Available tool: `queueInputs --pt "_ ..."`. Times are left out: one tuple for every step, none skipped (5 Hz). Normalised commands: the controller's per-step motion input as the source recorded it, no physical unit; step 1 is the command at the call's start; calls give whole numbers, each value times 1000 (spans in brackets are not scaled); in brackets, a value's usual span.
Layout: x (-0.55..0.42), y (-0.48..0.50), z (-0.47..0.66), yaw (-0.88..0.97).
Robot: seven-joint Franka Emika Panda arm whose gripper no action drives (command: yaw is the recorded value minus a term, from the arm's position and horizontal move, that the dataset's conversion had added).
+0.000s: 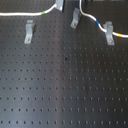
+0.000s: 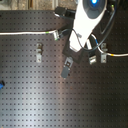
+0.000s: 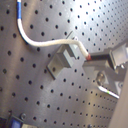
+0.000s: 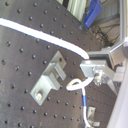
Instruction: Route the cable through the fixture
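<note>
The white cable runs in from the first exterior view's left, with its green band just before my gripper at the top edge. My gripper is shut on the cable. Past it the cable curves down by the middle fixture, carries separate blue and yellow bands and lies in the right fixture. In the first wrist view the cable runs on through my fingertips, right beside a grey fixture. In the second wrist view the cable passes just beside that fixture.
A third grey fixture stands alone at the first exterior view's left. The black perforated board fills that view. In the second exterior view the white arm covers the upper middle, with the cable on the left.
</note>
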Motion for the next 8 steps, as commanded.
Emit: queueInputs --pt "52 234 341 -57" --pt "-98 125 411 -63" --pt "-171 86 274 0" --pt "-228 54 338 0" --pt "-185 73 325 -40" --pt "6 9 210 -345" --pt "-1 -6 273 -560" --pt "-87 34 284 -448"
